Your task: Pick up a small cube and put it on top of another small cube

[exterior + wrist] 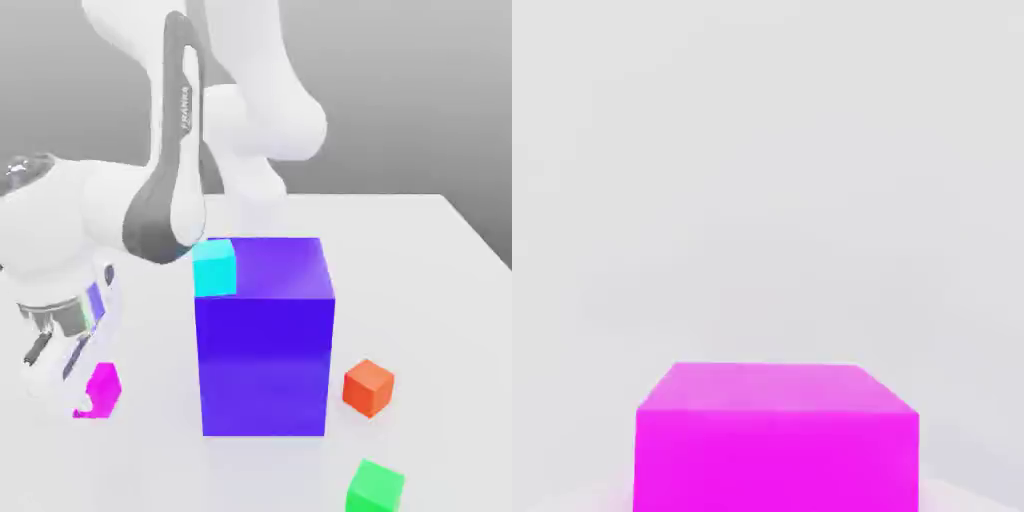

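Magenta-pink small plain cube (103,388) sits just beside my fingers (72,388), which I read as closed tight on it.

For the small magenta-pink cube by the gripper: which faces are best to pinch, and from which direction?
Pinch the small magenta-pink cube across two opposite vertical side faces, coming straight down from above. It sits flat on the white table, apart from the big blue-purple block, so its sides look free.
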Motion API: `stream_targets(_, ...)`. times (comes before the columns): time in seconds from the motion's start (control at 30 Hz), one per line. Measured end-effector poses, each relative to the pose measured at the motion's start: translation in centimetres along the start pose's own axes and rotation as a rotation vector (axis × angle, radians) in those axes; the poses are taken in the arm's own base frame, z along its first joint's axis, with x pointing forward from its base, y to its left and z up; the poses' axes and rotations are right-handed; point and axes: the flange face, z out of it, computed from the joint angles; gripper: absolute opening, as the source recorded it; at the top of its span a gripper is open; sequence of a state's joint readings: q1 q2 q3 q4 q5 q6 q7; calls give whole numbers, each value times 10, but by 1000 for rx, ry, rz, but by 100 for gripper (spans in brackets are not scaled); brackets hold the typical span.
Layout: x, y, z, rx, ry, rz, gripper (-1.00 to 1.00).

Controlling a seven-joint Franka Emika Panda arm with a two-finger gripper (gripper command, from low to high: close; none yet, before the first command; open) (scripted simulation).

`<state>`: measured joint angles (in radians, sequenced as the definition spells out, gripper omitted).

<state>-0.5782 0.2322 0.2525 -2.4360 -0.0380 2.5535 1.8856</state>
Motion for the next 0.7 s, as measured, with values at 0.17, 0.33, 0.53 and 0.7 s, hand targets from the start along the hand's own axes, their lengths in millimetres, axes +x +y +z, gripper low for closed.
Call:
stream_targets(0.17,-132,26,-8,-3,30,-407,-100)
stream_targets(0.33,-239,92,-20,41,47,-712,-100)
stream_targets(0.53,-254,127,11,108,43,-719,-100)
stream_targets(0.7,-254,126,35,108,44,-720,100)
